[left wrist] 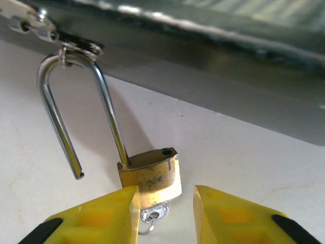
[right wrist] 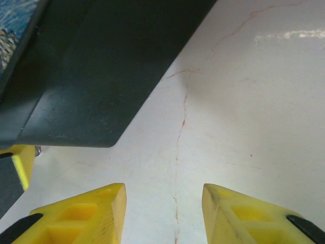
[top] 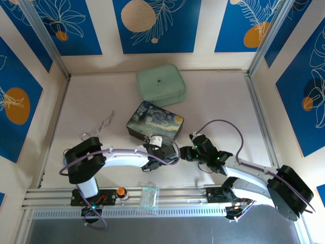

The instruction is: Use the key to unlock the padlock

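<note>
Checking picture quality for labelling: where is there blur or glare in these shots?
Left wrist view: padlock sharp with bright metal glints, the box above it smeared out of focus. Right wrist view: a glare streak on the table, box edge soft. Top view: even light, crisp.

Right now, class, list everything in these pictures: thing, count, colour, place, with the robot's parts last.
table: one, off-white, under everything
box: one, dark painted, table centre
padlock: one, brass, shackle open, hung from the box
key: one, silvery, at the padlock's base
case: one, mint green, behind the box
wire: one, silvery, left of the box
bag: one, clear, table's near edge
left tool: one, yellow, open astride the padlock's base
right tool: one, yellow, open beside the box's corner
</note>
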